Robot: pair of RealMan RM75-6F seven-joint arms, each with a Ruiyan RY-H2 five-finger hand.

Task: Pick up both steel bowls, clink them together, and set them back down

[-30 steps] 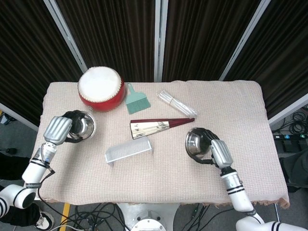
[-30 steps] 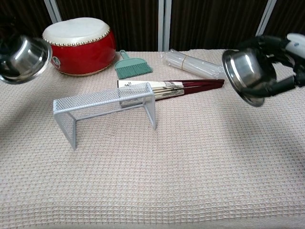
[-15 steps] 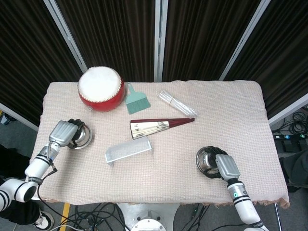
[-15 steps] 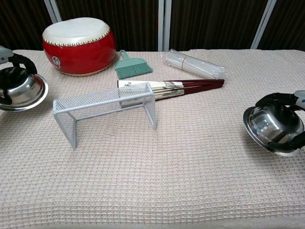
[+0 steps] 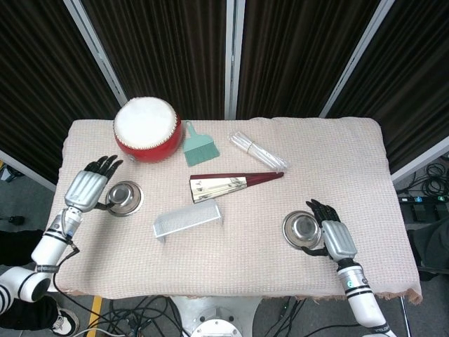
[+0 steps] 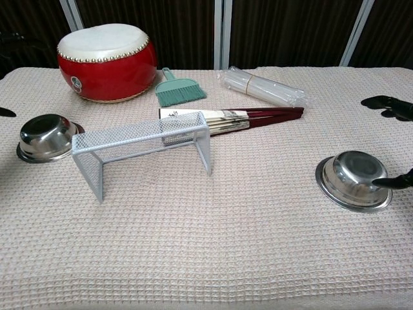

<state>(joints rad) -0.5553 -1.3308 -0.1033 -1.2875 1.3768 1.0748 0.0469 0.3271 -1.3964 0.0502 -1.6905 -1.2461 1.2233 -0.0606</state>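
plainly no legible writing; both steel bowls (image 5: 125, 197) (image 5: 302, 229) rest on table, left hand (image 5: 85, 187) and right hand (image 5: 335, 238) fingers spread, empty.

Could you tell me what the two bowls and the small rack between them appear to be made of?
Both the left bowl and the right bowl look like polished steel: silvery and mirror-bright, with sharp reflections outside. The rack appears to be fine metal mesh, apparently coated matte white, since the cloth shows through its tiny grid.

Two steel bowls (image 5: 125, 197) (image 5: 302, 229) are counted, plus one red drum (image 5: 146, 129), one brush (image 5: 198, 145), one folding fan (image 5: 231, 185), one mesh rack (image 5: 186, 220) and one wrapped bundle (image 5: 256, 149).
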